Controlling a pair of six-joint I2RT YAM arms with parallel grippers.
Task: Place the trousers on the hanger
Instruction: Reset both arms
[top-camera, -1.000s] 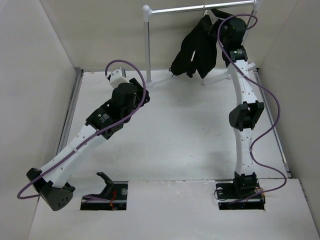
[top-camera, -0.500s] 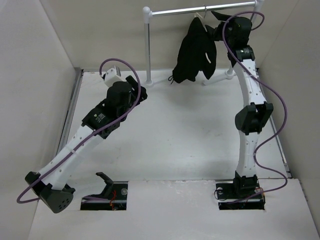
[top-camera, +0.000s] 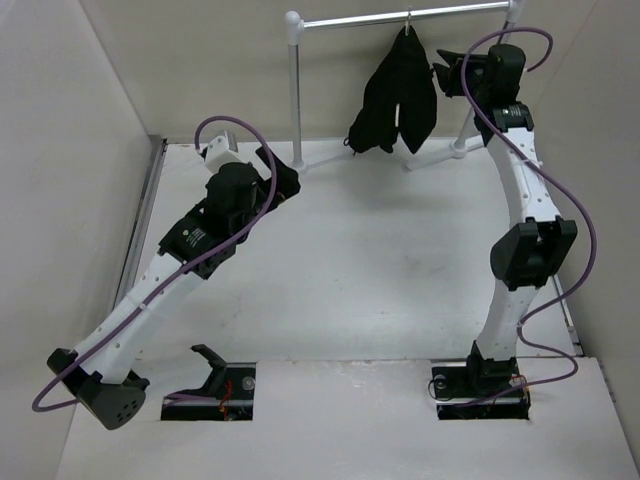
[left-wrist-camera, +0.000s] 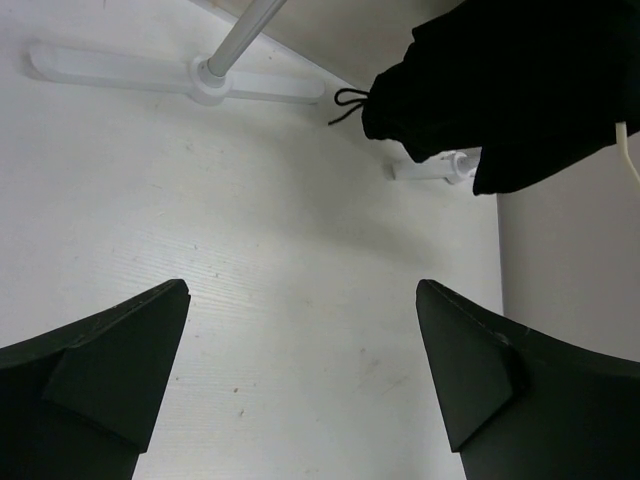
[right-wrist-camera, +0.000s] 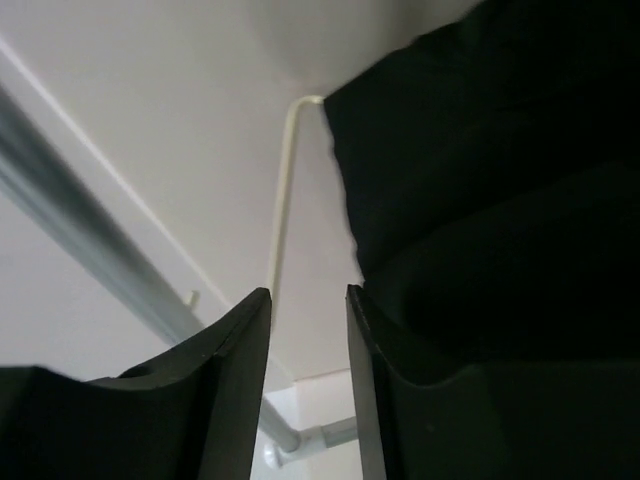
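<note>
The black trousers (top-camera: 398, 100) hang folded over the hanger, whose small hook (top-camera: 408, 20) sits on the rail; in the top view the cloth hides most of the rest of the hanger. In the right wrist view the trousers (right-wrist-camera: 500, 180) fill the right side, with a thin cream hanger arm (right-wrist-camera: 283, 190) beside them. My right gripper (top-camera: 447, 78) is just right of the trousers, apart from them; its jaws (right-wrist-camera: 308, 292) stand narrowly open with nothing between. My left gripper (top-camera: 288, 178) hovers over the table left of the stand, its jaws (left-wrist-camera: 300, 285) wide open and empty. The trousers (left-wrist-camera: 520, 80) show far ahead of it.
The white-and-silver rail stand (top-camera: 294, 90) stands at the back of the table, its foot (left-wrist-camera: 210, 80) ahead of the left gripper. Walls close in on the left, back and right.
The right arm has drawn back to the right, away from the trousers, and its jaws have narrowed. The trousers now hang straighter under the rail. The left gripper has opened wide.
</note>
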